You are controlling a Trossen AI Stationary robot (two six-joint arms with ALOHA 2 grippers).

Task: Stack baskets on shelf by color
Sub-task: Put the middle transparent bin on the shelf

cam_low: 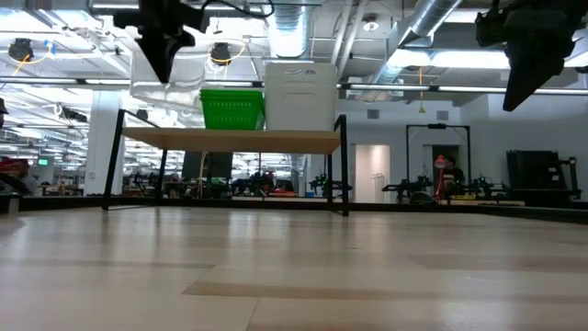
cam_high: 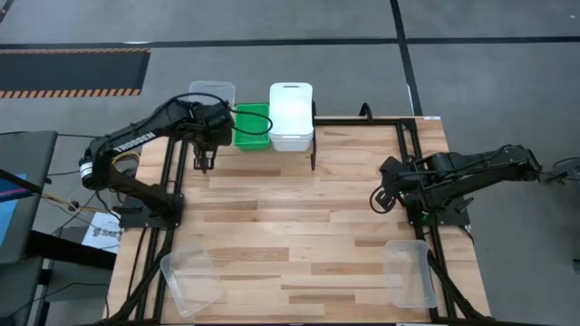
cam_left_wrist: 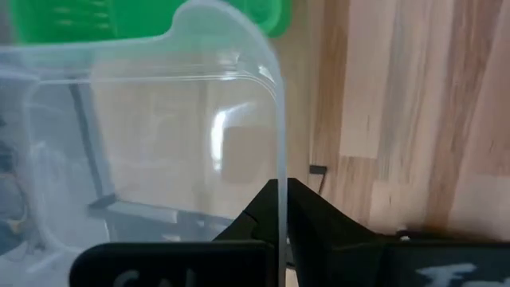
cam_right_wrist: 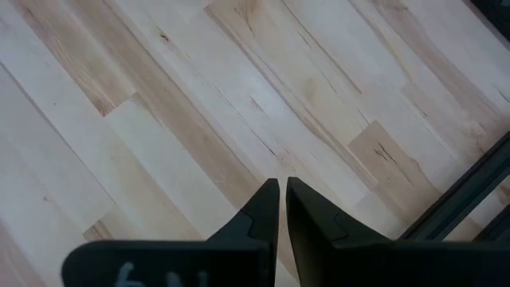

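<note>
My left gripper (cam_high: 216, 112) is shut on a clear basket (cam_high: 211, 94) above the left end of the shelf (cam_low: 230, 141). The low view shows this basket (cam_low: 165, 81) hanging clear of the shelf board. Green basket (cam_high: 252, 125) and a taller white basket stack (cam_high: 291, 115) rest with their bottoms on the shelf, side by side. Two more clear baskets (cam_high: 191, 279) (cam_high: 407, 272) lie on the tabletop near its near edge. My right gripper (cam_high: 379, 197) is slightly open and holds nothing; it hovers over the table's right side, and its wrist view (cam_right_wrist: 281, 191) shows only bare planks. My left gripper (cam_left_wrist: 280, 187) pinches the clear basket's side wall at its rim (cam_left_wrist: 279, 159), one finger inside the basket and one outside. The fingers come from above, pointing down. The basket hangs below them, lifted clear, just left of the green basket (cam_left_wrist: 119, 20).
The shelf stands at the table's far edge on thin black legs (cam_high: 314, 158). Black frame rails (cam_high: 410, 154) run along the table's sides. The middle of the plank tabletop (cam_high: 290, 208) is bare wood between the arms.
</note>
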